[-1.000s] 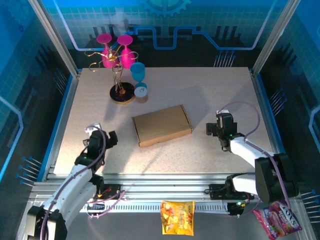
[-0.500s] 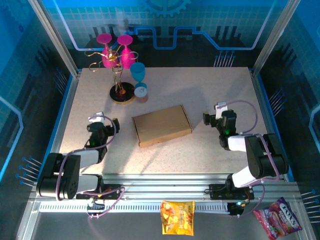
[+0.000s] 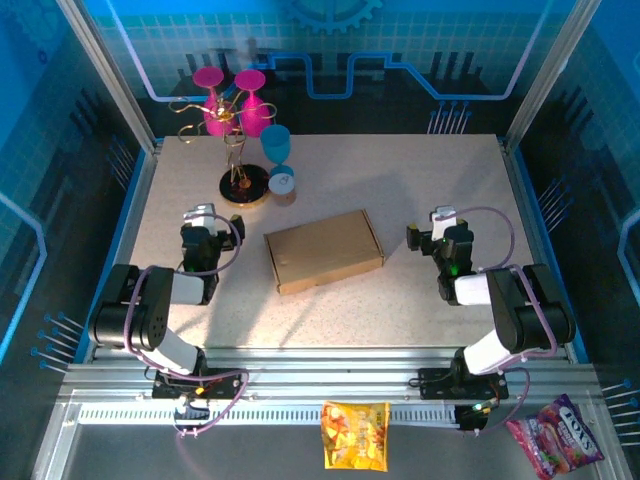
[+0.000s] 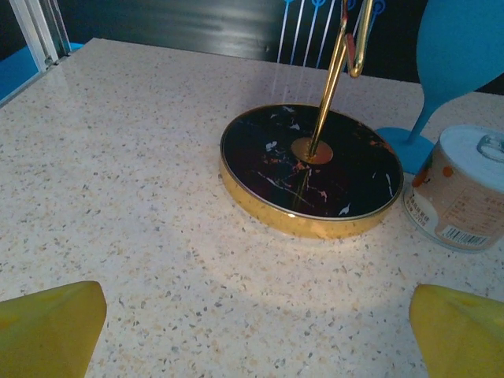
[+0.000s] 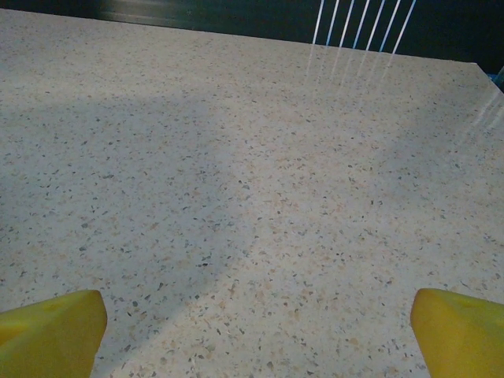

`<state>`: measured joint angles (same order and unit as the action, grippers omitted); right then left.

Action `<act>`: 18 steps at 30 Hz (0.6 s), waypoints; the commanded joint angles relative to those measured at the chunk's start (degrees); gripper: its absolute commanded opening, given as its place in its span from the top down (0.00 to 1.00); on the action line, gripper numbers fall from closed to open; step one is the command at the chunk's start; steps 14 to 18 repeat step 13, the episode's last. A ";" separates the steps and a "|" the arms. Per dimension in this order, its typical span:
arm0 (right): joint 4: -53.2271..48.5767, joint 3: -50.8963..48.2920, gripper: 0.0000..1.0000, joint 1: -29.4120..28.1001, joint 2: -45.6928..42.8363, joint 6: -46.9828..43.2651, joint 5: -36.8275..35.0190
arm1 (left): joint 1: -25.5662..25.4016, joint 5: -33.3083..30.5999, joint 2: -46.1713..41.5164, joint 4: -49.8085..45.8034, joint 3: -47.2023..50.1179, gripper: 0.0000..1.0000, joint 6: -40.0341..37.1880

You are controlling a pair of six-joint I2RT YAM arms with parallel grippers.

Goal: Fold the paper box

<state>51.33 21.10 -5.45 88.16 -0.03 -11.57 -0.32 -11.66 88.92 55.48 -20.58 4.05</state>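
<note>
Lying shut in the middle of the table, the cardboard box looked already folded, so the left claw and right claw, both wide, empty and well apart from it, were best held clear.

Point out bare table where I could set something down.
Bare: the far right of the table, beyond the paper box; also the near strip in front of it. Crowded: the far left, around the gold stand, can and blue glass.
</note>
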 commanded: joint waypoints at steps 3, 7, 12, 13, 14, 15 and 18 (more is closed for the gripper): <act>3.04 0.22 0.00 -0.57 0.32 -0.08 -1.96 | 0.32 1.47 -0.52 -1.23 -0.12 0.01 -1.16; 3.52 0.14 0.00 -1.37 0.52 -0.68 -2.87 | 0.33 1.47 -0.43 -1.12 -0.08 0.01 -1.18; 2.27 0.57 0.00 0.01 0.26 0.14 -0.67 | 0.32 1.47 -0.49 -1.01 -0.09 0.01 -1.16; 3.43 -0.08 0.00 -0.24 0.34 -0.11 -0.86 | 0.32 1.54 -0.51 -0.99 -0.05 0.01 -1.16; 3.43 -0.08 0.00 -0.24 0.34 -0.11 -0.86 | 0.32 1.54 -0.51 -0.99 -0.05 0.01 -1.16; 3.43 -0.08 0.00 -0.24 0.34 -0.11 -0.86 | 0.32 1.54 -0.51 -0.99 -0.05 0.01 -1.16; 3.43 -0.08 0.00 -0.24 0.34 -0.11 -0.86 | 0.32 1.54 -0.51 -0.99 -0.05 0.01 -1.16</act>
